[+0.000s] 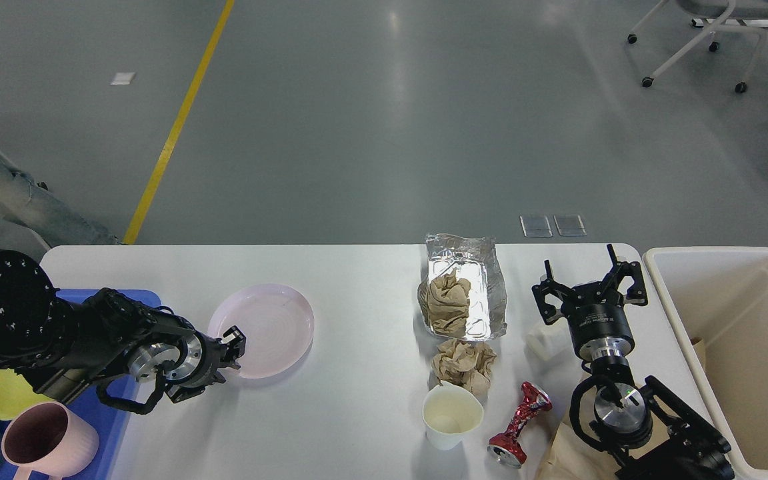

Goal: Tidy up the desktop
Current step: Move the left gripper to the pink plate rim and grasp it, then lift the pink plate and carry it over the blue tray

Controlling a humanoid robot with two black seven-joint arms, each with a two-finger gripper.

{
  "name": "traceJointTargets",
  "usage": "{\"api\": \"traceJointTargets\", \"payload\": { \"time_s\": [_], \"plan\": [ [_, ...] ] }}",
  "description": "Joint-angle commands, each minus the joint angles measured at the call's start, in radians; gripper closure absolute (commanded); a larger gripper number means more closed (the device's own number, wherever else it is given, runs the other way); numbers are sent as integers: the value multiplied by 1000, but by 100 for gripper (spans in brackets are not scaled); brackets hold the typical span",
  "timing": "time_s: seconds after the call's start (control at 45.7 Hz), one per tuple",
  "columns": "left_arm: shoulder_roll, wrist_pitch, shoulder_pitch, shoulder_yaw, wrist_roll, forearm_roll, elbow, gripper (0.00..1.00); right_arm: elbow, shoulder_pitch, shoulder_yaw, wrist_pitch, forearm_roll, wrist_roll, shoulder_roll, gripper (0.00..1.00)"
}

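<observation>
With the left gripper clamped on the shallow pink round plate's near rim on the white desktop, next: carry to blue plastic tray on the left. Right gripper spread, idle.

Not much readable here tbh. The only lettering I could spot was a small line of white print on the black body of the right gripper, toward the right side of the frame, and it was way too tiny and blurry to make out. The crushed red can near the bottom edge had some print on it too, but nothing I could actually read.
</observation>
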Motion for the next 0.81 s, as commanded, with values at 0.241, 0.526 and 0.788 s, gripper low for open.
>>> {"api": "traceJointTargets", "payload": {
  "time_s": [0.241, 0.526, 0.788],
  "plan": [
    [6, -5, 1, 0, 2, -70, 0, 92, 0, 0, 0, 0, -1, 0, 0, 0],
    [8, -79, -5, 0, 0, -85, 0, 100, 0, 0, 0, 0, 0, 0, 2, 0],
    [9, -126, -35, 5, 3, -84, -13, 100, 0, 0, 0, 0, -1, 0, 0, 0]
  ]
}}
